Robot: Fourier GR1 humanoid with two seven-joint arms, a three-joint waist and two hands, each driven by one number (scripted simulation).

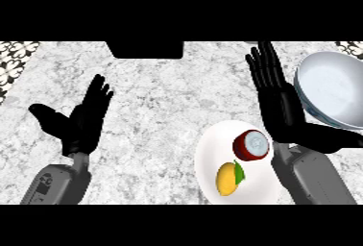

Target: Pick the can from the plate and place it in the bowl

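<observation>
Both hands are open and hold nothing: the right hand (278, 98) stands with straight fingers between the white plate (212, 158) and the bowl (333, 89) at the bench's right edge, the left hand (83, 120) rests open toward the left. The can (251, 144) lies untouched on the plate's upper part, beside a mango (228, 178). The pick seems not yet begun; next the right hand must come down and curl round the can.

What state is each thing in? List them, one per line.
can: on the plate, not held
plate: holds the can and a mango
bowl: upright, nothing inside
left hand: open, holds nothing
right hand: open, between can and bowl
</observation>
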